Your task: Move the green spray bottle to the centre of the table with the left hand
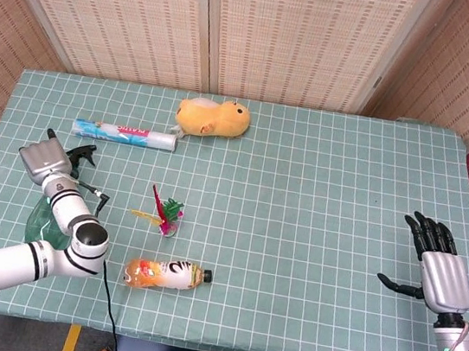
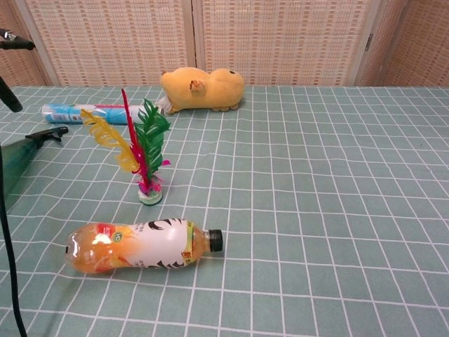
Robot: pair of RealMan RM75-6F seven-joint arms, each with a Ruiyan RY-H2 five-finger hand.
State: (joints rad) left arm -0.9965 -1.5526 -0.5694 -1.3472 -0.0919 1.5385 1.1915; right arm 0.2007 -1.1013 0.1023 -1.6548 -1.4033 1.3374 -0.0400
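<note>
The green spray bottle lies on its side near the table's left edge, its black nozzle pointing toward the far side. My left hand hovers over the bottle's neck with its fingers apart and nothing in them, and my forearm crosses over the bottle's body. In the chest view the bottle rests on the cloth at the left edge, with dark fingertips well above it. My right hand stands open near the table's right front, fingers spread.
An orange drink bottle lies near the front, and a feather shuttlecock stands behind it. A blue-white tube and a yellow plush toy lie at the back. A black cable hangs at the chest view's left edge.
</note>
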